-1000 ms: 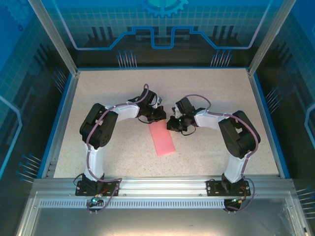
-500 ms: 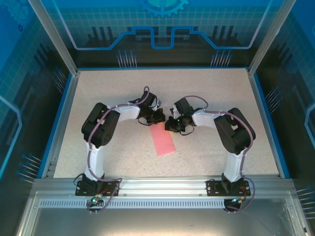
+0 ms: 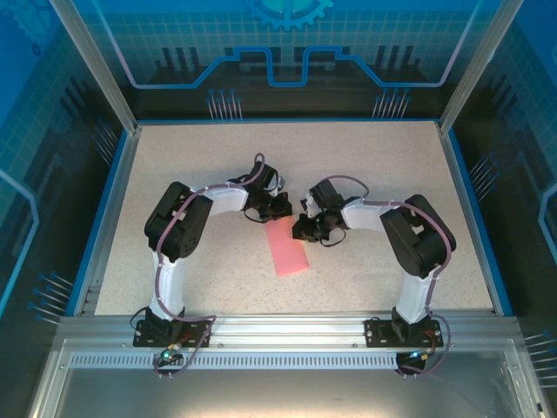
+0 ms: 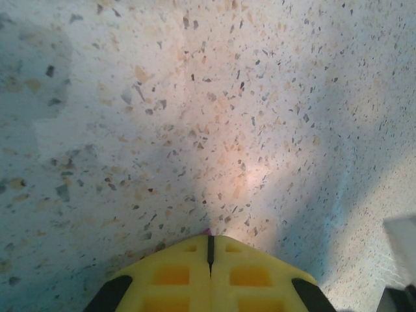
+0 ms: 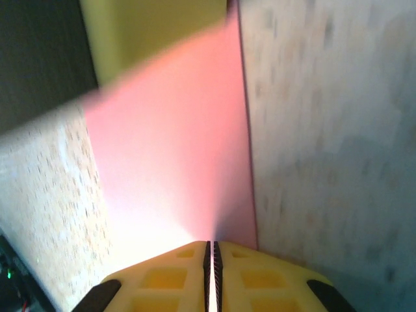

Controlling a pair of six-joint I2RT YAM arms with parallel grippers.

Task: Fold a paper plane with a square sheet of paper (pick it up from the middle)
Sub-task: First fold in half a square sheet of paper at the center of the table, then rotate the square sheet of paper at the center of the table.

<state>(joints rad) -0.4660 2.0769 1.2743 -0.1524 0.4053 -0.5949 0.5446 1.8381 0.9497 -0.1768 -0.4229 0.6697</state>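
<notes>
A speckled beige worktop [image 3: 374, 165] runs out ahead of the yellow fingers [image 4: 188, 250] and to either side of them. A blue rim [image 3: 111, 192] borders it. Aluminium posts [image 3: 93, 65] rise at the far corners, with a blue printed backdrop [image 3: 287, 43] beyond.

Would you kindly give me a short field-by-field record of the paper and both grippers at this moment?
paper: the square sheet of paper shows as a narrow pink rectangle on the table
left gripper: shut at the paper's far end, a pink sliver at its tips
right gripper: slightly open at the paper's edge
plane: no dart shape yet
</notes>
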